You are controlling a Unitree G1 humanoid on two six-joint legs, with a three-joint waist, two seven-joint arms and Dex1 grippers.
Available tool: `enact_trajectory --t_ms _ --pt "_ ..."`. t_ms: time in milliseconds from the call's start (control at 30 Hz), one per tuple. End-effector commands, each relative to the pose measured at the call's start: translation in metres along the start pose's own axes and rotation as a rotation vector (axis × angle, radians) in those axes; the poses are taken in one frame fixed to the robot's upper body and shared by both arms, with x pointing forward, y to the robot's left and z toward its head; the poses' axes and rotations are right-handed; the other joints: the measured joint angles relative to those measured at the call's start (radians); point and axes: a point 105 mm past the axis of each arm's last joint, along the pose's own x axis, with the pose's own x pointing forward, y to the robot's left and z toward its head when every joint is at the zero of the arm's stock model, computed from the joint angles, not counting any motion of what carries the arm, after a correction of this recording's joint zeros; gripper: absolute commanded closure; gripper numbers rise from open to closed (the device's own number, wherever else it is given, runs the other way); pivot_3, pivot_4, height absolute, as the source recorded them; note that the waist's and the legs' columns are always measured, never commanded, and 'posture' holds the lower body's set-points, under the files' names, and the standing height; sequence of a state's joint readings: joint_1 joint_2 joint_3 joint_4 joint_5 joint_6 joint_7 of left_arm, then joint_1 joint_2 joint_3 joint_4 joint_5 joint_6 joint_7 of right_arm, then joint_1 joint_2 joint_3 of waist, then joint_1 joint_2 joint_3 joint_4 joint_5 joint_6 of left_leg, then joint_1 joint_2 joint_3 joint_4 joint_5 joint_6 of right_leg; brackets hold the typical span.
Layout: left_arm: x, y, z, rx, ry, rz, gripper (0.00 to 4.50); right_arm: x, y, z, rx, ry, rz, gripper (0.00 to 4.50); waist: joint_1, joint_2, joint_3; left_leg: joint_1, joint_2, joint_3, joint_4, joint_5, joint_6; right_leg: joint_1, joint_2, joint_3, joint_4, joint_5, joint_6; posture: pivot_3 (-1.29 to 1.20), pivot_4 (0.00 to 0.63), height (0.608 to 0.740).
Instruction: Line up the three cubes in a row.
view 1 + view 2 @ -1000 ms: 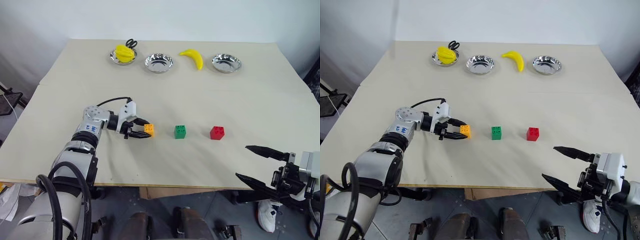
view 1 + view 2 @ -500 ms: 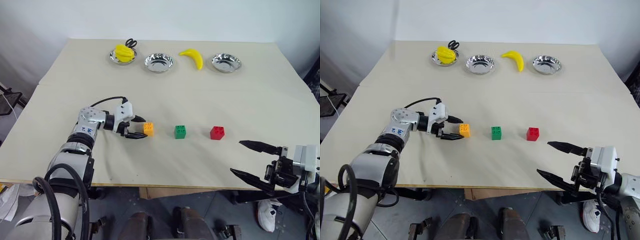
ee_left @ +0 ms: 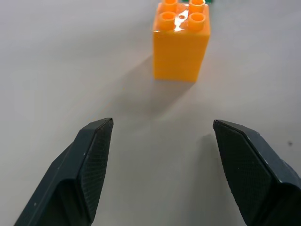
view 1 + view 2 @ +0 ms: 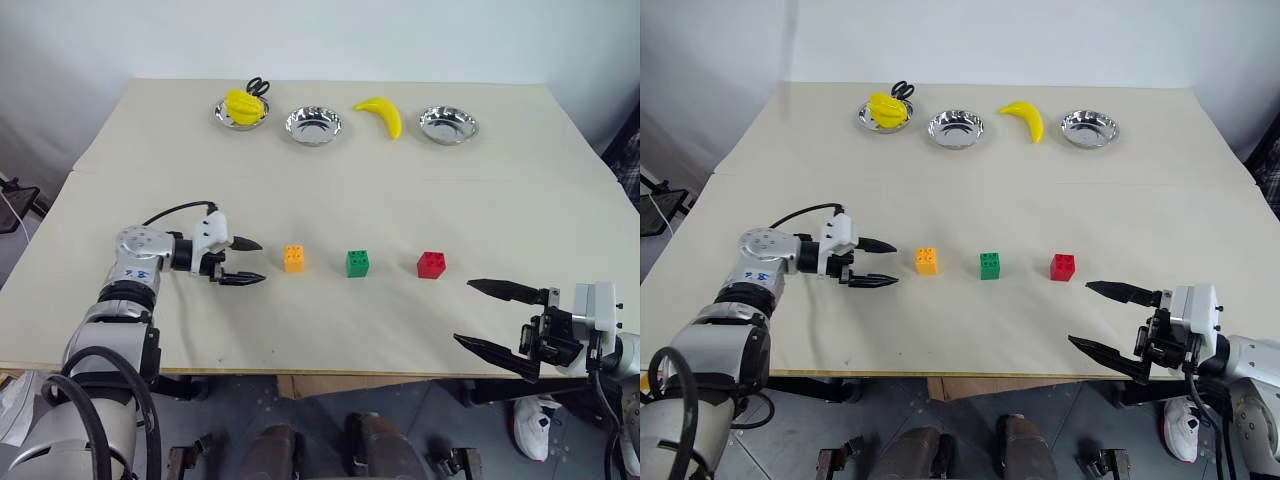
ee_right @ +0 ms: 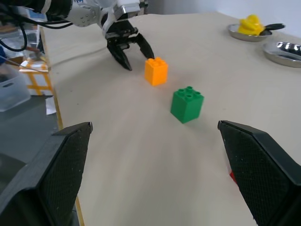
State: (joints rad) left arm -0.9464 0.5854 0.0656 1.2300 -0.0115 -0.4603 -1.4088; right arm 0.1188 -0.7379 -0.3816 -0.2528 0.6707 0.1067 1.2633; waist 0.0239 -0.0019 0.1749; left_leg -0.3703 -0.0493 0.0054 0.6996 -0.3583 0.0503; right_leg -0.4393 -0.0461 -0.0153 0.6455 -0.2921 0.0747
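Observation:
Three studded cubes stand in a row across the table: orange [image 4: 294, 258], green [image 4: 358, 263] and red [image 4: 432, 264], with gaps between them. My left gripper [image 4: 252, 262] is open, a short way left of the orange cube [image 3: 181, 40] and apart from it, nothing between its fingers. Over the table's front right part my right gripper [image 4: 480, 315] hangs open and empty, pointing toward the cubes. In the right wrist view the orange cube [image 5: 156, 71] and green cube [image 5: 187, 104] show, with the left gripper [image 5: 136, 55] beyond them.
Along the far edge stand three steel bowls: one [image 4: 240, 115] holding a yellow toy, one [image 4: 313, 126] in the middle, one [image 4: 448, 125] at the right. A yellow banana [image 4: 381, 114] lies between the last two. The cream table [image 4: 400, 200] has bare room between bowls and cubes.
My left gripper has let go of the orange cube and drawn back to the left, jaws wider. The orange cube stays in place. The right gripper barely moved.

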Motion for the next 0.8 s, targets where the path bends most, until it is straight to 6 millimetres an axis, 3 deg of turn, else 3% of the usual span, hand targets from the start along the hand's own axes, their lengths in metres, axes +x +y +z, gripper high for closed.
enact_trajectory --t_ms 33,167,300,500,800 --pt "-0.023 0.006 0.016 0.057 -0.081 0.058 0.88 -0.004 -0.003 0.004 -0.032 -0.006 0.020 0.00 0.002 0.000 0.000 0.000 0.000 0.000 0.000 0.000 0.000 0.000 0.000 0.000 0.000 0.000 0.000 0.00 0.150 0.740" --pt "-0.086 -0.016 0.012 0.097 -0.071 0.208 0.88 -0.019 -0.021 -0.006 -0.036 0.052 0.048 0.00 -0.028 0.000 0.000 0.001 0.000 0.001 -0.002 0.000 0.000 0.000 0.000 0.001 0.001 0.000 0.000 0.00 0.150 0.740" --pt "-0.118 -0.042 0.011 0.048 -0.051 0.332 0.88 -0.037 -0.039 -0.018 -0.052 0.120 0.057 0.00 -0.027 0.000 0.000 0.001 0.001 0.001 -0.004 -0.001 0.000 0.000 0.000 0.001 0.000 0.000 0.000 0.00 0.150 0.740" --pt "-0.137 -0.068 -0.002 -0.014 0.014 0.459 0.88 -0.046 -0.060 -0.027 -0.070 0.152 0.035 0.00 -0.002 0.001 0.000 0.008 0.001 -0.001 -0.002 -0.001 0.002 0.010 -0.001 0.001 -0.006 -0.001 -0.002 0.00 0.150 0.740" --pt "-0.142 -0.072 -0.008 -0.047 0.029 0.529 0.88 -0.048 -0.064 -0.039 -0.063 0.166 0.021 0.00 -0.005 0.001 0.000 0.012 0.001 0.000 -0.007 -0.001 0.001 0.012 -0.002 0.001 -0.007 -0.001 -0.002 0.00 0.150 0.740"
